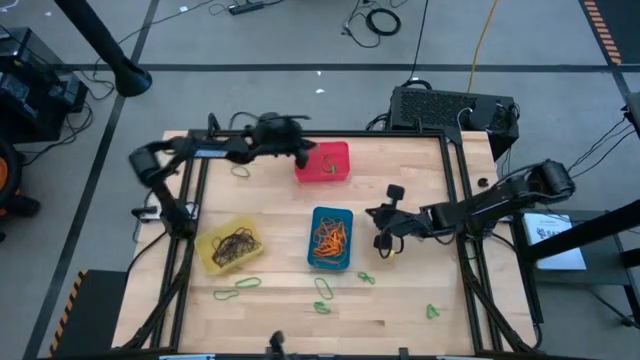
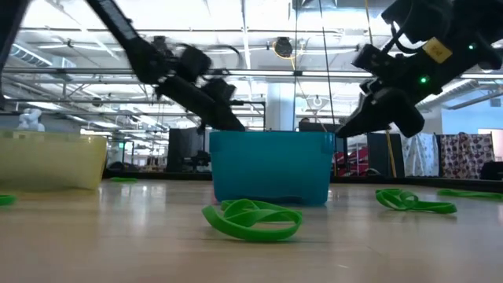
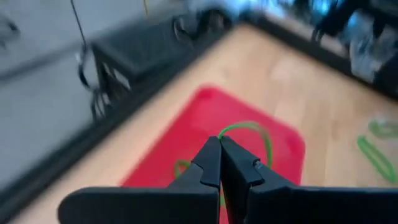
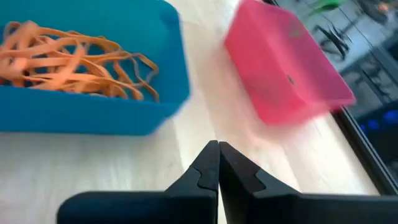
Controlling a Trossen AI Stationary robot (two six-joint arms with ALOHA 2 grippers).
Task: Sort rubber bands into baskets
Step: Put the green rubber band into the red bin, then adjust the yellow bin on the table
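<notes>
Green thin elastic rubber band (image 3: 249,134) is pinched in the closed left end effector (image 3: 219,152) above the red shallow plastic basket (image 1: 324,163); it may cling to the fingers on release, or spring out over the low wall. I count three baskets: red, blue (image 1: 331,239) with orange bands, and yellow (image 1: 231,247) with dark ones. About six green loops lie loose on the wooden table (image 1: 420,250), and the right end effector (image 4: 218,163) hovers shut and empty beside the blue one.

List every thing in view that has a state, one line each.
Left gripper: shut on a thin green rubber band, above the red plastic basket.
Right gripper: shut, empty, beside the blue plastic basket.
Blue plastic basket: holds orange rubber bands.
Yellow plastic basket: holds dark rubber bands.
</notes>
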